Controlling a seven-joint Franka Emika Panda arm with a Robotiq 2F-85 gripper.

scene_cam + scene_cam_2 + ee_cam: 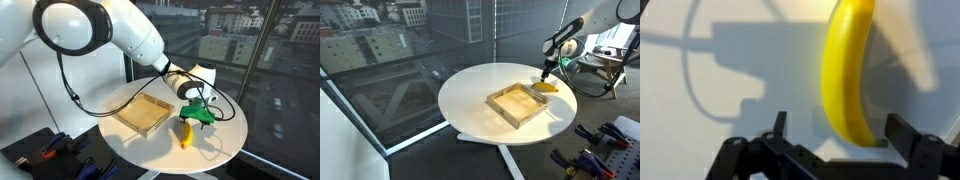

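While hanging wide apart over the banana (848, 70), grasping nothing: jaws released, with one fingertip (780, 122) left of the fruit in the wrist view and its partner at lower right. Peel seemingly untouched, though hard to judge from that angle.

Lies flat on the round white table (222, 140), just to the right of the wooden tray (127, 125) in an exterior view. Runs lengthwise from top to bottom of the wrist view, gently curved, with the rounded lower end between the jaws and the upper end cut off by the top edge. Points from under the jaws toward the lower rim of the table in an exterior view, banana (185, 136) nearly upright in the frame. Appears elsewhere only as a small yellow streak, banana (546, 87) by the right corner of the tray (501, 112).

Shallow, square tray, showing only its bare wooden floor.

Counted: one banana, one tray, one table.
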